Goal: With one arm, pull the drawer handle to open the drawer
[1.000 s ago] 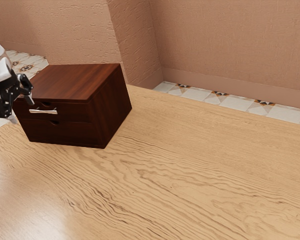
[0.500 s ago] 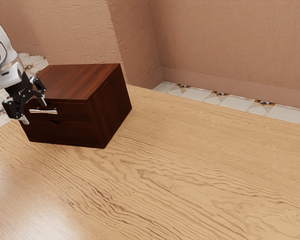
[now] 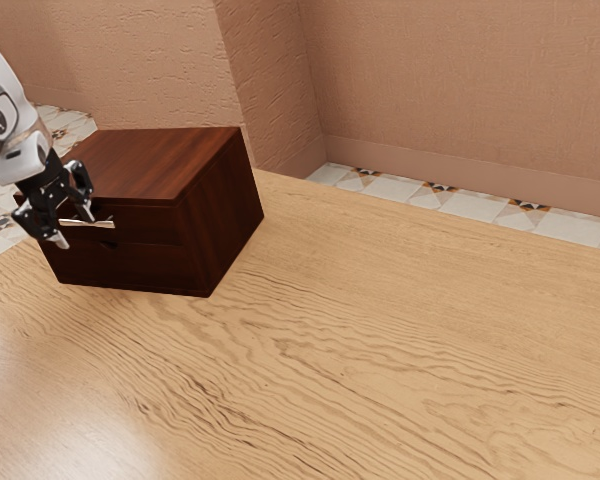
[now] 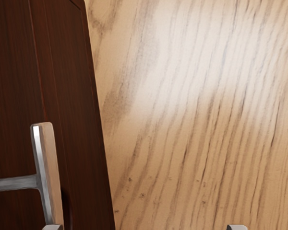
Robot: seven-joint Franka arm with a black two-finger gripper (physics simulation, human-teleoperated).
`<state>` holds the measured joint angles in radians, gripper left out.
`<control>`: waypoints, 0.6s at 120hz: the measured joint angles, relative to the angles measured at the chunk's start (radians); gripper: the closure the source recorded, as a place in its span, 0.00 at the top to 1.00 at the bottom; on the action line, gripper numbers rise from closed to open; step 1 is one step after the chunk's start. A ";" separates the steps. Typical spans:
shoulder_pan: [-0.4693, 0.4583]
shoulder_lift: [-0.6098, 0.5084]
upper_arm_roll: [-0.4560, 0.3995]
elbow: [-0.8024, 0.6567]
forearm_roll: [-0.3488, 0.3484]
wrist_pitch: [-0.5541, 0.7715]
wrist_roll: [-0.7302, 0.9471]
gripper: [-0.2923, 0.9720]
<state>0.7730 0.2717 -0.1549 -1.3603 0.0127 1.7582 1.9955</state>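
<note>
- A dark wood cabinet [image 3: 165,165] stands on the tabletop [image 3: 380,330], toward the exterior view's left, close to the wall corner
- Its front carries two drawers, one above the other; the top drawer [image 3: 145,222] bears a pale metal bar handle [image 3: 92,224], and the lower drawer [image 3: 130,262] shows just a small dark recess
- The top drawer's front lies flush with the lower one, so it reads as shut; nothing of either drawer's inside can be seen, and what they hold cannot be told
- The arm [image 3: 5,110] comes in from the exterior view's left, its black jaws at the handle's left end
- The jaws are released: one finger sits above the bar and the other below it, spread wide, with the handle's end between them and no squeeze from two sides
- In the wrist view the handle [image 4: 44,167] stands off the drawer front [image 4: 14,96] on a short post; one fingertip [image 4: 53,226] lies right by the bar's end, the other fingertip [image 4: 236,226] well apart, over bare tabletop [image 4: 192,120]
- Tiled floor [image 3: 460,200] and a tan wall [image 3: 460,80] lie beyond the tabletop's far edge
</note>
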 joint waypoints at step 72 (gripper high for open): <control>0.000 -0.011 0.000 -0.048 -0.003 0.059 0.020 0.47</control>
<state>0.7729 0.2604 -0.1546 -1.4084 0.0096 1.8172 2.0152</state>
